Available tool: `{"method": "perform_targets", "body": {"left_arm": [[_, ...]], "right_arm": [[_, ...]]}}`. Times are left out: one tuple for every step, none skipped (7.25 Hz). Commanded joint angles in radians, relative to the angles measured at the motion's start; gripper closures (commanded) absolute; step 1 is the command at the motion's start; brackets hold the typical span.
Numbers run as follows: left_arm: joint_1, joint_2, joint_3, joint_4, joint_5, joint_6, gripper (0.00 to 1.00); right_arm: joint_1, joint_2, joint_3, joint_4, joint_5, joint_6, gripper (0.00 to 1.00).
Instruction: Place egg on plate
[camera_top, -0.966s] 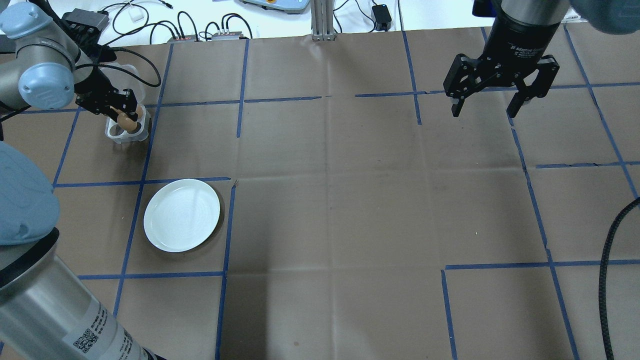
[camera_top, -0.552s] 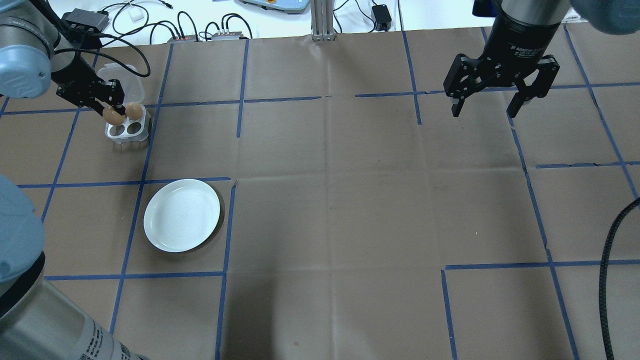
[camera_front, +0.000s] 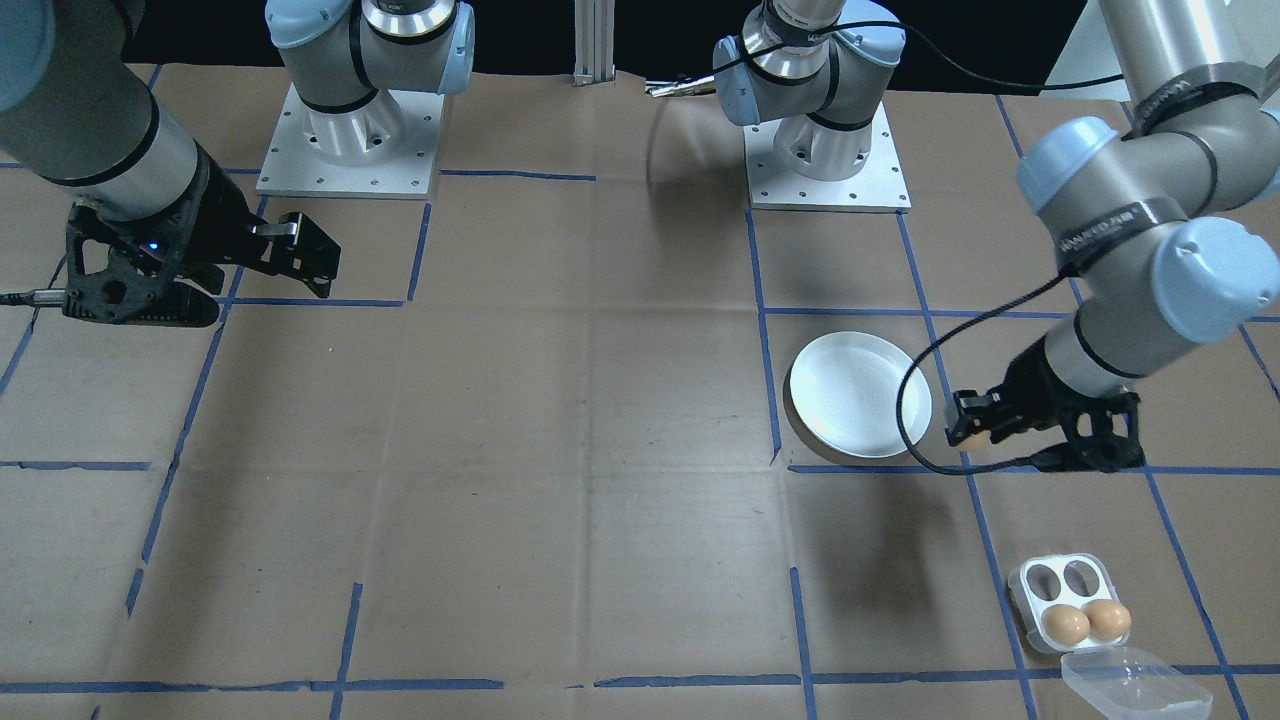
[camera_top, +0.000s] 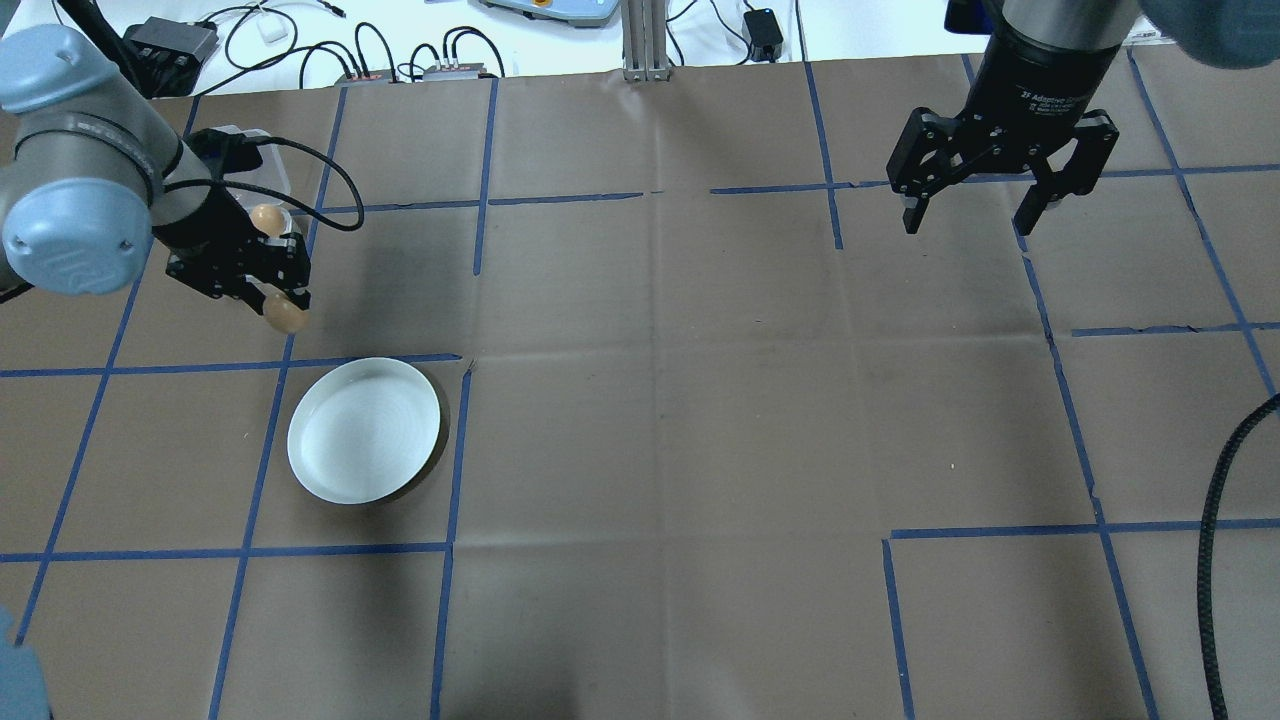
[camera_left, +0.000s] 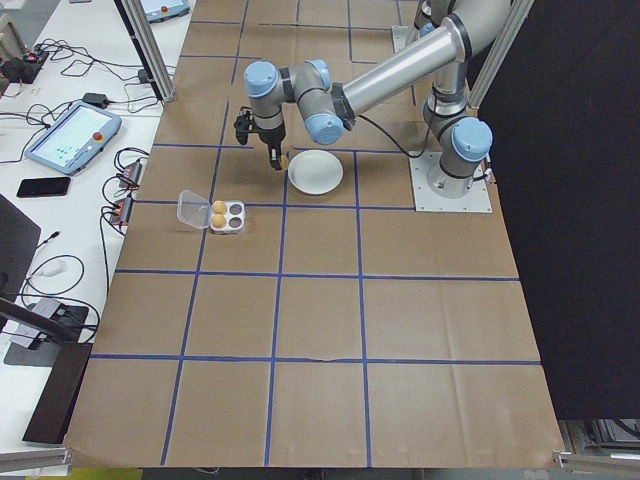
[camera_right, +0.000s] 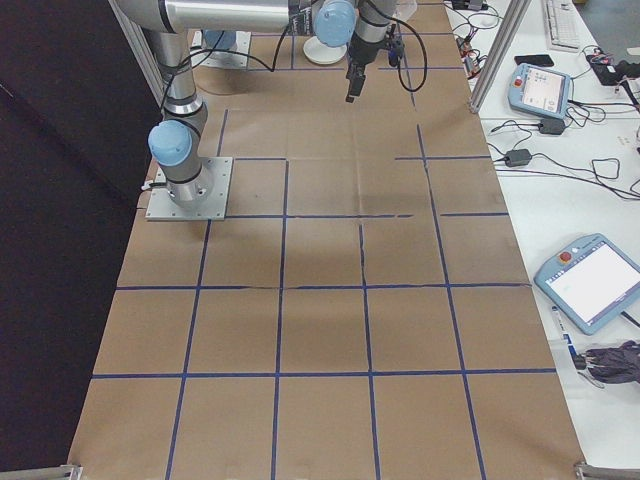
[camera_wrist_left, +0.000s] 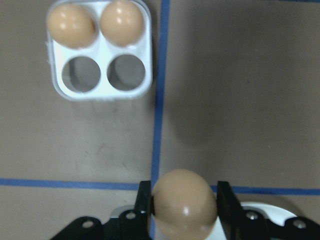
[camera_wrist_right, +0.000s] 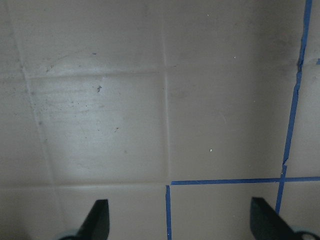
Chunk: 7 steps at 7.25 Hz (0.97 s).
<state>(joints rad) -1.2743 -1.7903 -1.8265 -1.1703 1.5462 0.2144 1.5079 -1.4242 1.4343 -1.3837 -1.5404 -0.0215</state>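
Observation:
My left gripper (camera_top: 282, 305) is shut on a brown egg (camera_top: 284, 315), held in the air between the egg tray and the plate. In the left wrist view the egg (camera_wrist_left: 184, 203) sits clamped between the two black fingers, with the plate's rim (camera_wrist_left: 265, 207) just showing below. The round white plate (camera_top: 364, 430) lies on the table, a short way toward the robot from the held egg; the front view shows the egg (camera_front: 972, 436) just beside the plate (camera_front: 860, 394). My right gripper (camera_top: 980, 210) hangs open and empty at the far right.
A white four-cup egg tray (camera_front: 1070, 600) with a clear open lid (camera_front: 1122, 682) holds two brown eggs (camera_wrist_left: 95, 24) in its far cups; the two near cups are empty. Cables and devices (camera_top: 400, 60) lie beyond the table's far edge. Blue tape lines grid the brown cardboard.
My left gripper has lifted the egg out of the tray and carried it toward the plate. The right arm has not moved.

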Motion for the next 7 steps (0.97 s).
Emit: {"method": "perform_targets", "body": {"left_arm": [[-0.03,0.057,-0.242,0.204,0.0,-0.043,0.79],[-0.03,0.043,-0.302,0.303,0.002,-0.04,0.79],[-0.03,0.029,-0.315,0.319,0.002,-0.038,0.79],[-0.03,0.032,-0.315,0.319,0.0,-0.039,0.49],[-0.031,0.037,-0.313,0.316,0.002,-0.04,0.0],[-0.031,0.048,-0.31,0.317,0.002,-0.032,0.0],[-0.033,0.071,-0.297,0.304,0.002,-0.03,0.0]], "right_arm": [[0.0,-0.001,0.0,0.0,-0.001,0.0,0.0],[0.0,-0.001,0.0,0.0,0.0,0.0,0.0],[0.0,-0.001,0.0,0.0,0.0,0.0,0.0],[0.0,-0.001,0.0,0.0,-0.001,0.0,0.0],[0.0,-0.001,0.0,0.0,0.0,0.0,0.0],[0.0,-0.001,0.0,0.0,0.0,0.0,0.0],[0.0,-0.001,0.0,0.0,-0.001,0.0,0.0]]}}
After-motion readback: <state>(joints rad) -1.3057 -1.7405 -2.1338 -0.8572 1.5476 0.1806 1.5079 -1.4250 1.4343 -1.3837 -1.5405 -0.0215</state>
